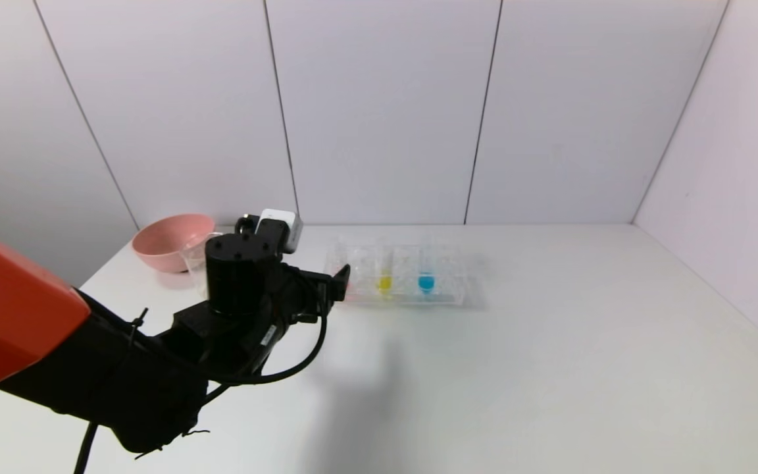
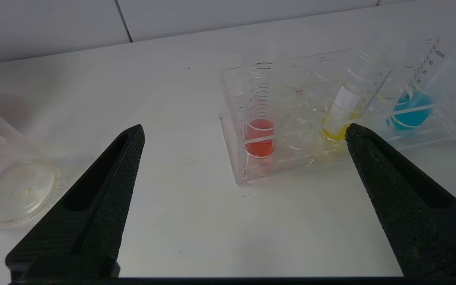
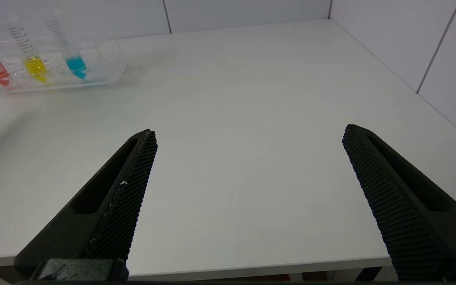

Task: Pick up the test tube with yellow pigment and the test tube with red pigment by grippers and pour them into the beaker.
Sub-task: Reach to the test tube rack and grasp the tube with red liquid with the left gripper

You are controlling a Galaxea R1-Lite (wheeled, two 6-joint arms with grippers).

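The test tube with red pigment [image 2: 259,138] stands upright in the end slot of a clear rack [image 2: 232,158]. The test tube with yellow pigment [image 2: 341,114] leans in a slot beside it. My left gripper [image 2: 246,130] is open and empty, a short way in front of the rack's red end, touching nothing. In the head view the left gripper [image 1: 339,280] hides the red tube; the yellow tube [image 1: 385,283] shows. The clear beaker [image 2: 10,178] stands off to the side, partly behind my left arm [image 1: 193,257]. My right gripper [image 3: 249,132] is open and empty over the table's near edge.
A blue-tipped tube [image 1: 426,283] stands in the same rack [image 1: 458,293], past the yellow one. A pink bowl [image 1: 172,240] sits at the back left, behind the beaker. In the right wrist view the rack [image 3: 109,67] is far off. Walls close the back and right.
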